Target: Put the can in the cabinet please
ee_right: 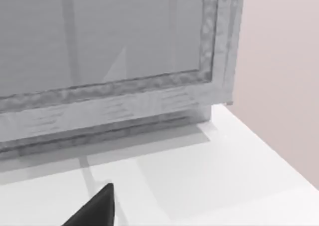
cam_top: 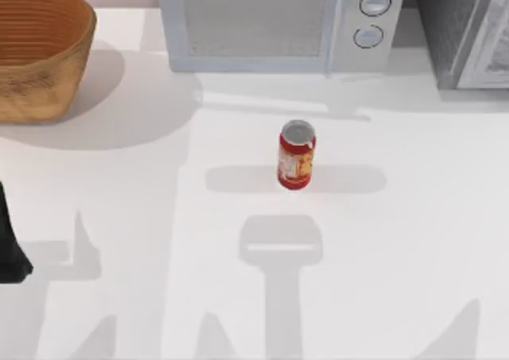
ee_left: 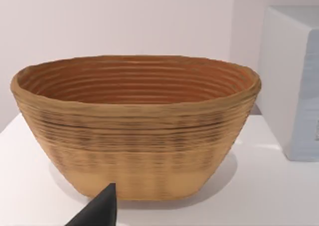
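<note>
The can (cam_top: 296, 155) stands upright in the middle of the table, red with a silver top and a pale label, and nothing touches it. The cabinet (cam_top: 469, 30) sits at the back right, dark grey and speckled with a white-framed door. That door (ee_right: 114, 51) is closed and faces my right wrist view, where a dark part of my right gripper (ee_right: 94, 210) shows low down, well short of it. My left arm (cam_top: 9, 253) is at the table's left edge, far from the can. A dark part of my left gripper (ee_left: 101, 211) points at the basket.
A woven basket (cam_top: 36, 54) (ee_left: 134, 131) stands at the back left. A white microwave (cam_top: 278, 22) with two round knobs sits at the back centre, between basket and cabinet. The white tabletop (cam_top: 398, 241) lies open around the can.
</note>
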